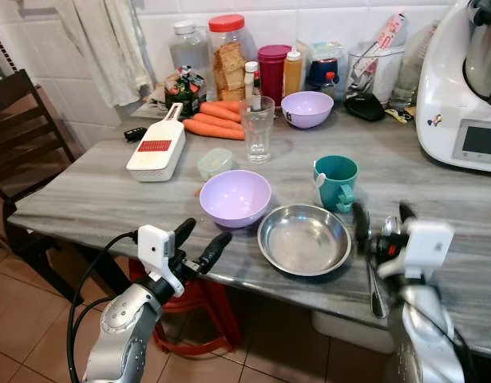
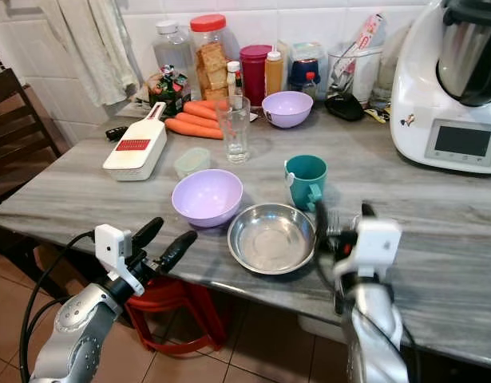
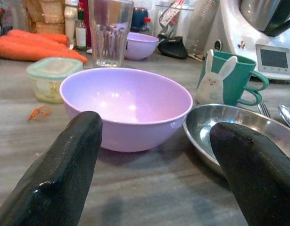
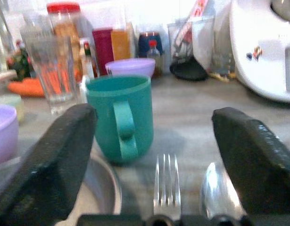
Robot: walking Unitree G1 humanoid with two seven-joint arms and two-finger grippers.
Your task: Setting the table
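With fingers spread wide, the right gripper point(image 1: 381, 219) hovered over the fork point(image 4: 166, 185) and spoon point(image 4: 219, 191) lying beside the steel plate point(image 1: 303, 238) on the tabletop point(image 1: 93, 191), while the left gripper point(image 1: 199, 238), equally wide, faced the lavender bowl point(image 1: 235, 197).

The two head views looked forward and down from above the near edge of the grey wood-grain desk point(image 1: 93, 199), facing the white tiled wall, and shared almost the whole scene. The left wrist view sat low and close at desk height, looking between its jaws at the large lilac plastic bowl point(image 3: 128, 106) and the round steel dish point(image 3: 229, 127). The right wrist view was equally low, facing the teal handled mug point(image 4: 120, 115) over a steel fork point(image 4: 166, 186). Both wrist views shared the mug and dish.
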